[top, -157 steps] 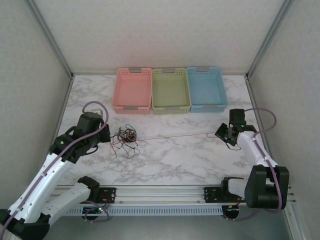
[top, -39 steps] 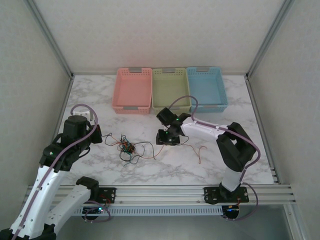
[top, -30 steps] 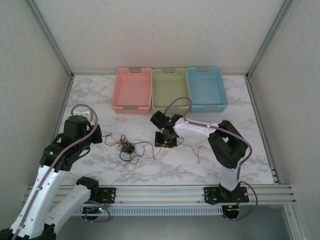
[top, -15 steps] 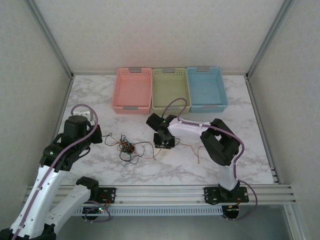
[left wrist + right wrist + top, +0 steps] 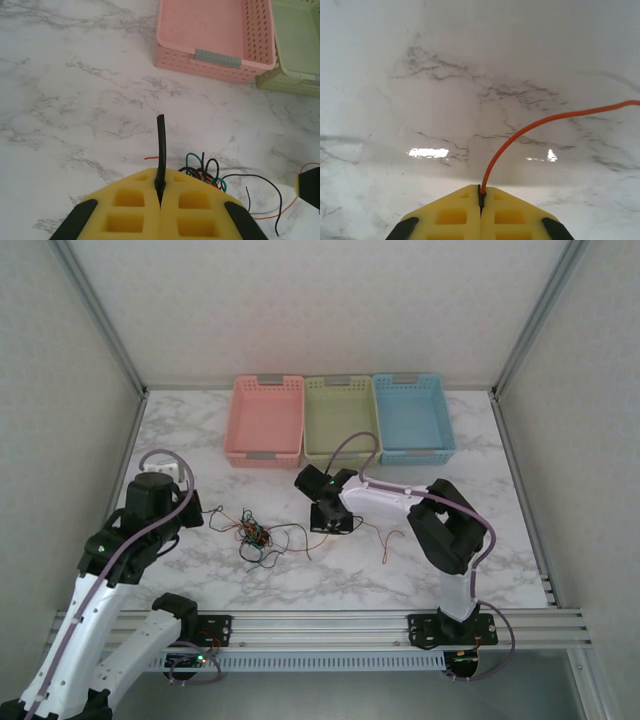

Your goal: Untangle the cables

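**Right gripper finally has hold of the orange strand**

White marble-look worktop inside a pale-walled enclosure. A pink basket, a green basket and a blue basket are lined up along the back edge. The cables sit left of centre as a small clump, with loose strands curling off to the right.

What's new: a second ago the right gripper was partly open just right of the clump. Now its yellow pads are pressed fully together on an orange wire, which arcs out of the pinch and away to the right. The arm has also crept a little toward the clump. The left gripper hasn't budged. It's clamped tight on a black wire on the clump's left side, with the wire's end poking up past the pads.

So each side has a strand anchored, which looks like the setup for pulling apart and drawing one out of the knot. The clump is still bunched up, so the untangling seems far from done.

Hard to read: from above the wires are too thin to trace, so there's no telling whether the orange wire still runs through the knot. In the left wrist view the pads cover the near part of the clump. In the right wrist view the orange wire runs off the frame edge.
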`<state>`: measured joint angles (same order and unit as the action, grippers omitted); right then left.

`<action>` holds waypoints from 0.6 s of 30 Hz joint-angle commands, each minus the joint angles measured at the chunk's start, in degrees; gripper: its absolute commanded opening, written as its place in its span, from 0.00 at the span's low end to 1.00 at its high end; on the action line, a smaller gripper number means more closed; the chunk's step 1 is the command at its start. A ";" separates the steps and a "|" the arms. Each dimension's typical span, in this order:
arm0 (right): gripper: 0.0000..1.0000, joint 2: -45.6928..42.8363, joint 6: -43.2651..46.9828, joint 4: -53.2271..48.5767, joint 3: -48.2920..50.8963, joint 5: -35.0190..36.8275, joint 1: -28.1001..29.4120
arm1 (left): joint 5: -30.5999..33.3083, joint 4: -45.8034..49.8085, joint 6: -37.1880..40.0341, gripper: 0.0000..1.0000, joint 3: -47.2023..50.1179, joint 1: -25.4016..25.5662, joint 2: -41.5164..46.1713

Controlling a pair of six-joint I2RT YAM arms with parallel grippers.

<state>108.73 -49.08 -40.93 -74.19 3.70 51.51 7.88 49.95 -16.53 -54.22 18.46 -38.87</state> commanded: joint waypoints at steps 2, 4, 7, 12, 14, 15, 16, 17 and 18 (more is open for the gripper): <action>0.00 -6.93 3.21 -1.61 3.71 5.87 -4.74 | 4.43 -0.28 -0.77 0.00 0.76 -0.77 1.52; 0.00 -10.07 4.73 -1.86 6.75 6.79 -8.37 | 6.04 0.01 -0.95 0.00 0.62 -0.75 1.87; 0.00 -15.12 7.03 -1.87 11.26 9.29 -15.92 | 9.07 0.55 -1.37 0.00 0.42 -0.79 3.13; 0.00 -22.24 11.32 -0.57 18.74 7.72 -30.90 | 13.30 1.23 -1.99 0.00 0.16 -0.80 5.59; 0.00 -23.99 12.58 0.00 20.30 7.07 -35.23 | 14.90 1.70 -2.18 0.00 -0.11 -0.79 6.36; 0.00 -24.46 13.28 0.22 20.89 6.94 -37.20 | 15.81 1.89 -2.34 0.00 -0.25 -0.79 6.88; 0.00 -24.53 13.71 0.32 21.22 7.00 -38.85 | 16.61 1.99 -2.44 0.00 -0.28 -0.79 7.37; 0.00 -24.51 14.15 0.53 21.65 6.87 -40.60 | 17.47 2.08 -2.58 0.00 -0.28 -0.79 8.21; 0.00 -24.44 14.57 0.89 22.03 6.36 -42.17 | 18.14 2.06 -2.63 0.00 -0.23 -0.79 8.98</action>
<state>84.82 -37.74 -39.66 -53.89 7.35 13.15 17.30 50.52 -18.46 -54.19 18.50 -32.16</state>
